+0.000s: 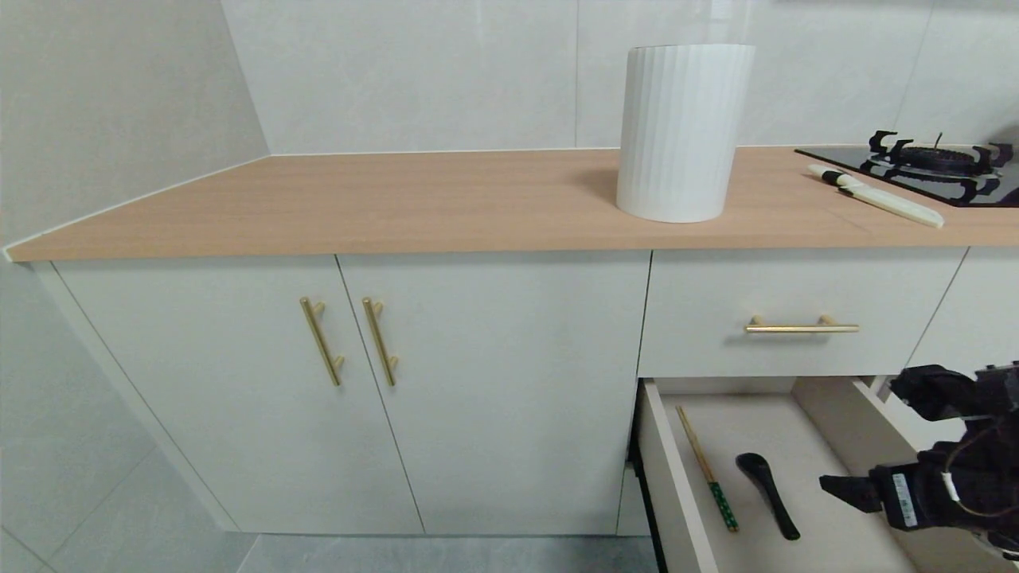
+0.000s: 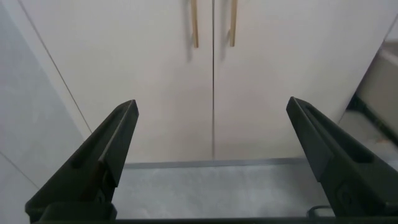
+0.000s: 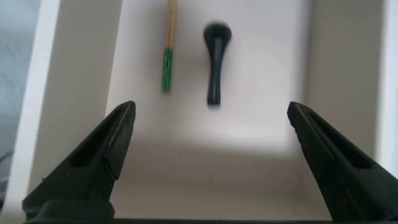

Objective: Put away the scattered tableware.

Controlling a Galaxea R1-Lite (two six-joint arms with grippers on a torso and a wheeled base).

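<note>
While the right gripper (image 1: 880,439) hovers wide open and empty above the drawer (image 1: 665,471), the left gripper (image 2: 211,116) gapes empty.

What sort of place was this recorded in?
Most likely a home kitchen: a wooden countertop over white cabinets, a gas hob with a knife beside it, and an open drawer holding chopsticks and a black spoon.

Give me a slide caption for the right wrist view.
Open right end effector above an open drawer containing chopsticks and a black spoon.
</note>
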